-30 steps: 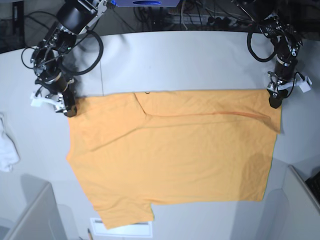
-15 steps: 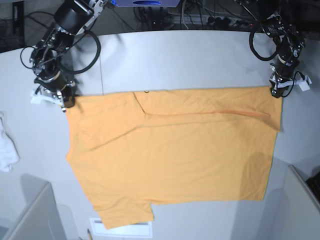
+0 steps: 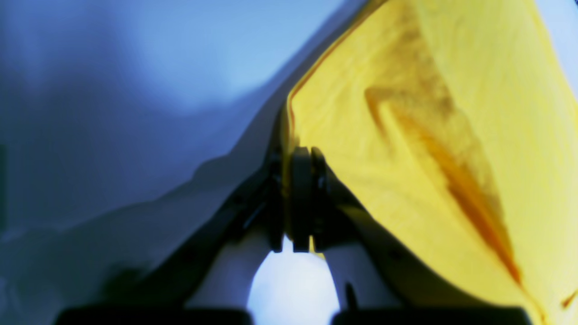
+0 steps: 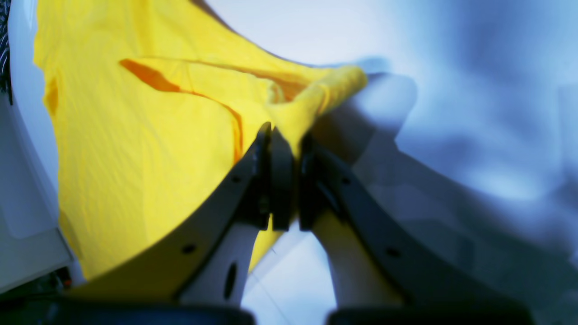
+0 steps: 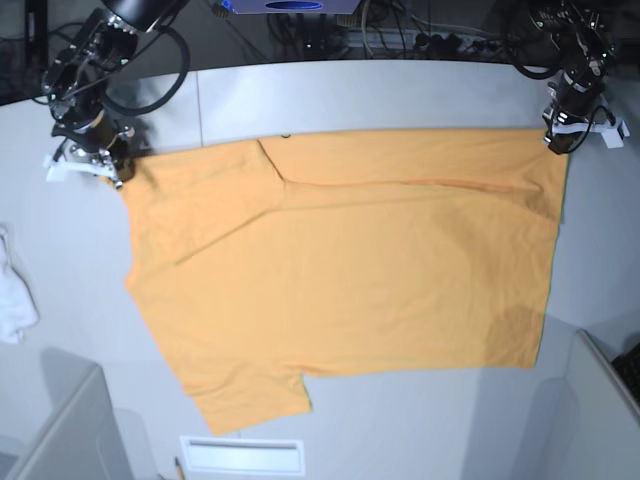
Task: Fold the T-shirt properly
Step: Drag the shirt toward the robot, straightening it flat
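The light-orange T-shirt (image 5: 350, 270) lies spread over the grey table, plain side up, one sleeve at the lower left. My left gripper (image 5: 556, 143) is shut on the shirt's far right corner; in the left wrist view (image 3: 298, 198) the fingers pinch the yellow cloth edge (image 3: 406, 135). My right gripper (image 5: 118, 178) is shut on the far left corner; in the right wrist view (image 4: 284, 180) a bunched cloth tip (image 4: 316, 99) sticks out past the fingers.
A small white cloth (image 5: 12, 300) lies at the table's left edge. A white sheet (image 5: 240, 455) lies at the front edge under the shirt's sleeve. Grey bins stand at the lower left (image 5: 60, 430) and lower right (image 5: 600, 400). Cables run behind the table.
Both grippers have pulled the shirt's top edge away toward the far side of the table, and the whole shirt has slid with them. Both stay shut on their corners.
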Robot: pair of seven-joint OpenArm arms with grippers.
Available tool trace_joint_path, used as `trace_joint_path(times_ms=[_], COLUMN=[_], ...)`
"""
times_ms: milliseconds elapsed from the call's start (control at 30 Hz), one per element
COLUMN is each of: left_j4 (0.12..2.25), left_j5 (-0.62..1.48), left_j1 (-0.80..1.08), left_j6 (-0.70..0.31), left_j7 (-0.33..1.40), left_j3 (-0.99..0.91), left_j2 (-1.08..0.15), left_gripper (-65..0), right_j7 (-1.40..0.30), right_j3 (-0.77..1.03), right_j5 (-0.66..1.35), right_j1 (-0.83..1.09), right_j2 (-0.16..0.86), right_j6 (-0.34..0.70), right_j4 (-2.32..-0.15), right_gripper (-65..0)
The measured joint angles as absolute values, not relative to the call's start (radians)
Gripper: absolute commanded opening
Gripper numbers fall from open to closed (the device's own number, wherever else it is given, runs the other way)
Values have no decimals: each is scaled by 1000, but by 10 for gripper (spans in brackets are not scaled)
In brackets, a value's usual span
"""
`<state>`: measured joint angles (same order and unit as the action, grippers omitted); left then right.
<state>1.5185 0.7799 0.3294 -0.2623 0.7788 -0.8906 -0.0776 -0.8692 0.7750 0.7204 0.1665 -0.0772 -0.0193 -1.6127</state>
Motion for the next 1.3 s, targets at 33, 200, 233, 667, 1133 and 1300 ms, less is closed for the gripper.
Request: trace_joint_path(times_ms=[33,200,233,667,1133,1300], left_j4=[1531,1605,1612,1673,1699,1696], left_j5=[779,786,786,783,786,786], left_j1=[339,390,399,514,607,607], left_j6=[-262,-263,-262,-263,-263,-263], left_j7=[781,783,784,791,787,787], left_j3=[-890,-889,-889,-889,-889,-889], left_j2=[-77,-75,-75,-73,-75,-75], left_gripper=[-650,-650,-650,-650,-650,-650], right_j7=[-874,-884,-884,-884,-884,-883], right_j3=[775,775,775,774,774,774], right_j5=[718,717,717,726,725,725], right_j1=[176,231,239,357,459,458], right_j2=[-80,-83,-83,-83,-94,-94], right_j6=[-19,-19,-19,-19,-19,-19], right_j4=[-1625,-1686,-1697,-1781,-1798,-1798], right_gripper=[-650,-650,-650,-650,-650,-650])
